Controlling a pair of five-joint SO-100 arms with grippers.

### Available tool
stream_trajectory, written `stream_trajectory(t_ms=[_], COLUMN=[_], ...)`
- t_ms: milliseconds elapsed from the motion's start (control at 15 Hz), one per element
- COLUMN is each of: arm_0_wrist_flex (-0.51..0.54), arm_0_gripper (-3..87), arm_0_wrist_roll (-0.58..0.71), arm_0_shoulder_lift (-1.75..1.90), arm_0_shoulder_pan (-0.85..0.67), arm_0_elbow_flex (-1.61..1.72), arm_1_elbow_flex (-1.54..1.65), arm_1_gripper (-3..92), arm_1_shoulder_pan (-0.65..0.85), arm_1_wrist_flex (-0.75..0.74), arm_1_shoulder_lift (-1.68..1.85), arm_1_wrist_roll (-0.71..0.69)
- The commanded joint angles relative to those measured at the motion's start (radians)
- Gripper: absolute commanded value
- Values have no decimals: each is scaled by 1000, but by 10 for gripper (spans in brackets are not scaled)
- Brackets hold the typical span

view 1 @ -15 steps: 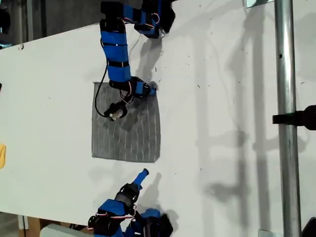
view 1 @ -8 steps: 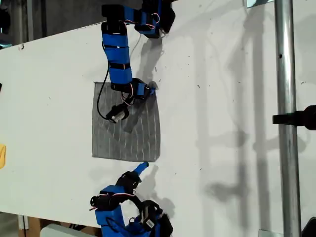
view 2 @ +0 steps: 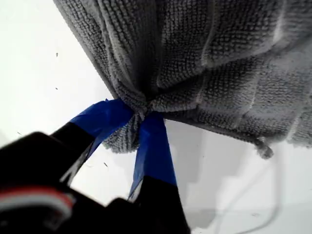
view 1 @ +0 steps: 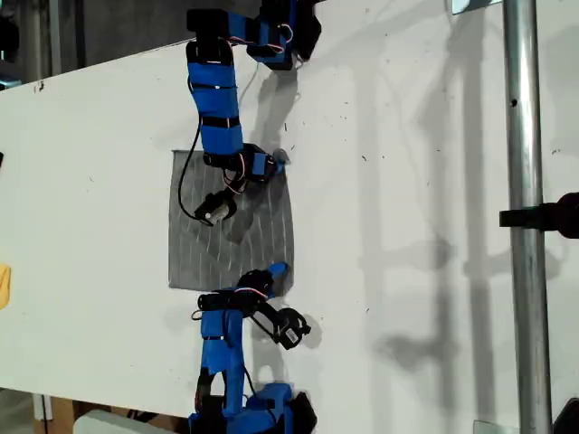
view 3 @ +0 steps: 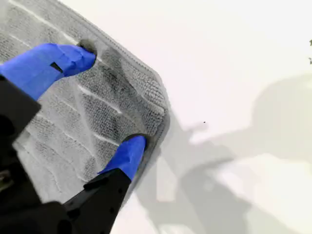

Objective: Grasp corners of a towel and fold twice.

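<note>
The grey striped towel lies flat on the white table, left of centre in the exterior view. My first gripper comes from the top of the exterior view and is shut on the towel's upper right corner. In the first wrist view its blue fingers pinch a bunched corner of the towel. My second gripper comes from the bottom of the exterior view and sits open at the lower right corner. Its fingertips rest on the towel, straddling that corner.
A vertical metal pole with a black clamp stands at the exterior view's right. A yellow object shows at that view's left edge. The table's edge runs along the top and bottom of the exterior view.
My second arm has swung up from the table's near edge, bringing its open gripper onto the towel's lower right corner. My first gripper has stayed at the upper right corner.
</note>
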Motion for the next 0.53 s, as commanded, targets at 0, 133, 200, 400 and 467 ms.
stream_trajectory(t_ms=[0,133,200,400,467], arm_0_wrist_flex=[-49,-72,-92,-109,-109], arm_0_gripper=[294,280,244,-28,-28], arm_0_wrist_roll=[-15,-9,0,12,2], arm_0_shoulder_lift=[0,-14,-32,-34,-29], arm_0_shoulder_pan=[-60,-87,-100,-97,-83], arm_0_elbow_flex=[20,54,63,63,61], arm_1_elbow_flex=[-35,-35,-35,-32,-26], arm_1_gripper=[-2,-2,-2,-2,-2], arm_1_shoulder_pan=[-20,-29,-29,-25,-23], arm_1_wrist_flex=[18,32,38,58,66], arm_1_shoulder_lift=[31,61,75,112,126], arm_1_wrist_roll=[15,20,20,23,28])
